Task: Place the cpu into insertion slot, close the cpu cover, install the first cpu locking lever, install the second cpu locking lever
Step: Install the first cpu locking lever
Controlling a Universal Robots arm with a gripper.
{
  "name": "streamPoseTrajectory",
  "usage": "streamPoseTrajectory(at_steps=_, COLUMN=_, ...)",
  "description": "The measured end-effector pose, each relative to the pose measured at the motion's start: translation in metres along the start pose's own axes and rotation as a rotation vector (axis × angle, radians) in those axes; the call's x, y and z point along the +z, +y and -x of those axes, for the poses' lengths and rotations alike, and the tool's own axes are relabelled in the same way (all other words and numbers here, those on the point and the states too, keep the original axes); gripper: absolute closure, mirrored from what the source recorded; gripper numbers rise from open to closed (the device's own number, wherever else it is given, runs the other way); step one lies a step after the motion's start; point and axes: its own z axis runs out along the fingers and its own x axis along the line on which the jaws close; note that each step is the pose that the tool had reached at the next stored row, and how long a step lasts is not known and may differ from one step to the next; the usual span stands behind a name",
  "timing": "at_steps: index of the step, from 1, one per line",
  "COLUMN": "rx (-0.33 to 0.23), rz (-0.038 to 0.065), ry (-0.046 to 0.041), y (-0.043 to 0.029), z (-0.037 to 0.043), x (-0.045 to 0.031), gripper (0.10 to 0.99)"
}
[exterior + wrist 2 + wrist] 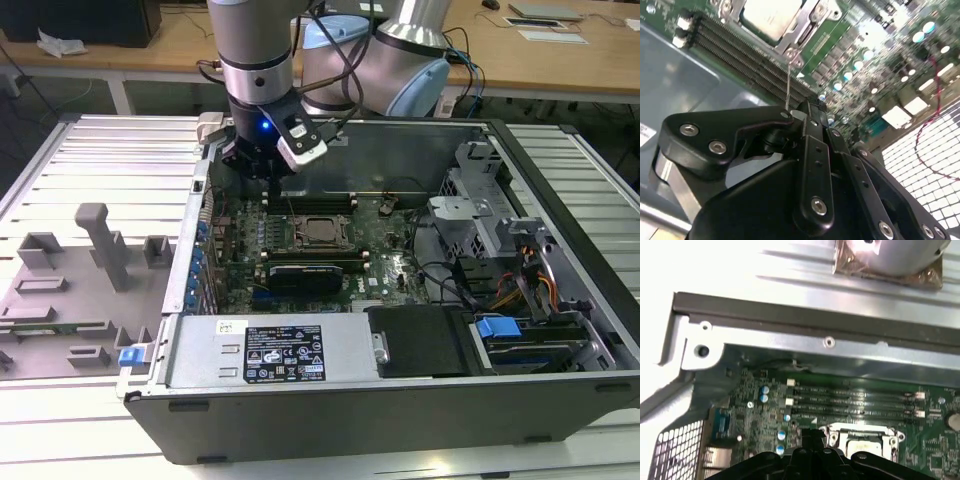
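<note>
The cpu (772, 15), a silvery square chip, lies in the insertion slot (322, 231) on the green motherboard (390, 262). Around the chip lies the grey metal cpu cover (806, 31), which looks down. The chip (863, 442) and the cover frame (832, 432) also show in the first wrist view. A thin wire locking lever (789, 80) runs from its curled end near the slot's corner to my fingertips. My gripper (807, 107) is shut; I cannot tell whether it holds the lever. In the exterior view the gripper (268, 178) hangs over the board, toward the exterior view's left of the slot.
Black memory slots (740, 55) run between the slot and the grey case wall (830, 342). A long black expansion card (312, 272) lies in front of the slot. Drive cages and cables (520, 290) crowd the exterior view's right. A grey fixture tray (70, 290) sits left of the case.
</note>
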Motion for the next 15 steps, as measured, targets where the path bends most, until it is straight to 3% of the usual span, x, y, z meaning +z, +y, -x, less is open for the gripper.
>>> streamPoseTrajectory(at_steps=2, rx=0.001, rz=0.025, ry=-0.0056, y=0.0000, z=-0.0004, x=0.0001, gripper=0.980)
streamPoseTrajectory(at_steps=7, rx=0.002, rz=0.027, ry=-0.0060, y=-0.0006, z=0.0040, x=0.0007, gripper=0.980)
streamPoseTrajectory(at_steps=11, rx=0.002, rz=0.027, ry=-0.0060, y=-0.0036, z=0.0243, x=0.0027, gripper=0.980)
streamPoseTrajectory(at_steps=13, rx=0.002, rz=0.027, ry=-0.0060, y=-0.0057, z=0.0390, x=0.0040, gripper=0.980)
streamPoseTrajectory(at_steps=15, rx=0.002, rz=0.027, ry=-0.0059, y=-0.0068, z=0.0468, x=0.0046, gripper=0.980)
